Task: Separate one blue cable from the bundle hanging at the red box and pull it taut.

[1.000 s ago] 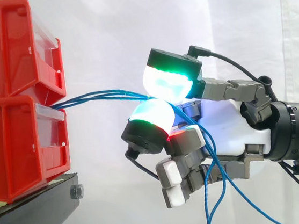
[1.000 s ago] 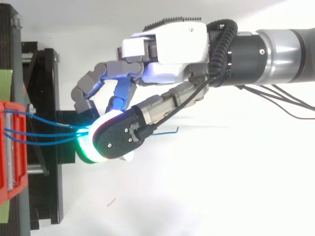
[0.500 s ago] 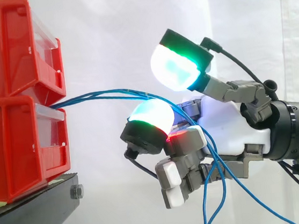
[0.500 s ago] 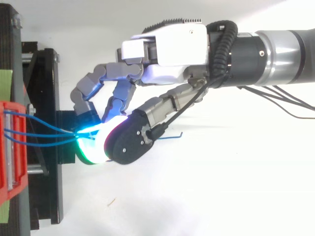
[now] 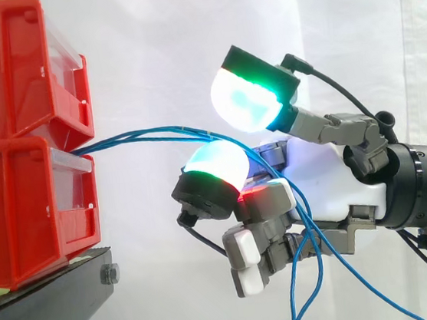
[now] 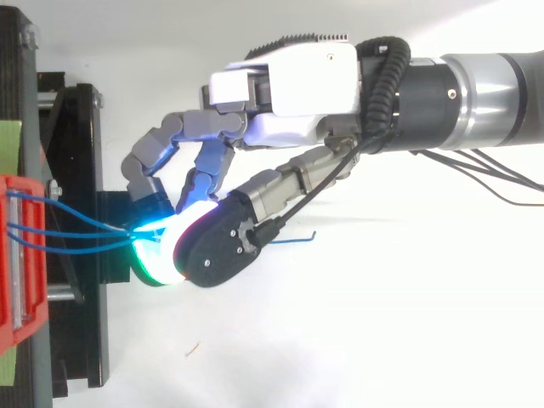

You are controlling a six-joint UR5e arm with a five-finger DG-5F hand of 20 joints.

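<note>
Seemingly mid-separation, the hand point(image 5: 326, 184) holds its glowing pads point(image 5: 245, 102) apart, the blue cables point(image 5: 130, 138) from the red box's point(image 5: 26, 204) front edge draped over the lower one; next, pinch just one.

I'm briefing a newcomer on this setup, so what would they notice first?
First come the hand's glowing pads, cyan and green, standing apart at the middle of the side view. A bundle of blue cables runs from the stacked red boxes at left, over the lower pad, then dangles past the palm.
</note>
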